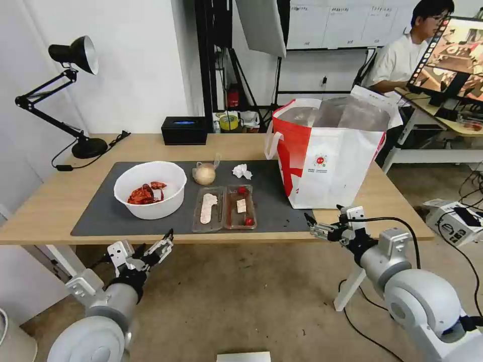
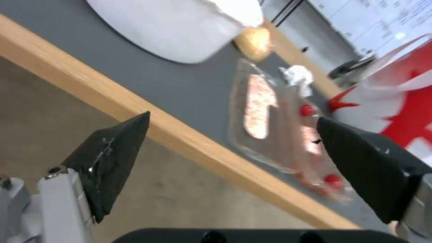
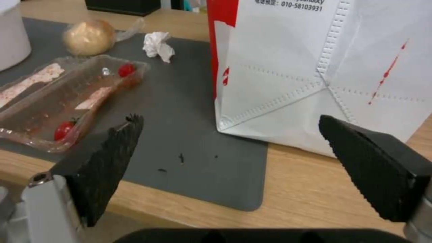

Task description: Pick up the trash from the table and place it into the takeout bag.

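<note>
On the table (image 1: 50, 206), a dark grey mat (image 1: 100, 216) carries the trash: a white bowl (image 1: 149, 188) with red scraps, a clear hinged tray (image 1: 225, 207), a bagged beige ball (image 1: 205, 174) and a crumpled tissue (image 1: 242, 172). The red-and-white takeout bag (image 1: 329, 156) stands upright at the mat's right end, its mouth open. My left gripper (image 1: 157, 245) hangs open just off the front edge, in front of the bowl and tray (image 2: 274, 125). My right gripper (image 1: 311, 226) is open at the front edge, just before the bag's lower corner (image 3: 324, 67), nothing between its fingers.
A black desk lamp (image 1: 75, 100) stands at the table's back left and a black box (image 1: 184, 130) at the back middle. Another desk with a monitor (image 1: 448, 60) is off to the right. Cables and a white box (image 1: 455, 218) lie on the floor there.
</note>
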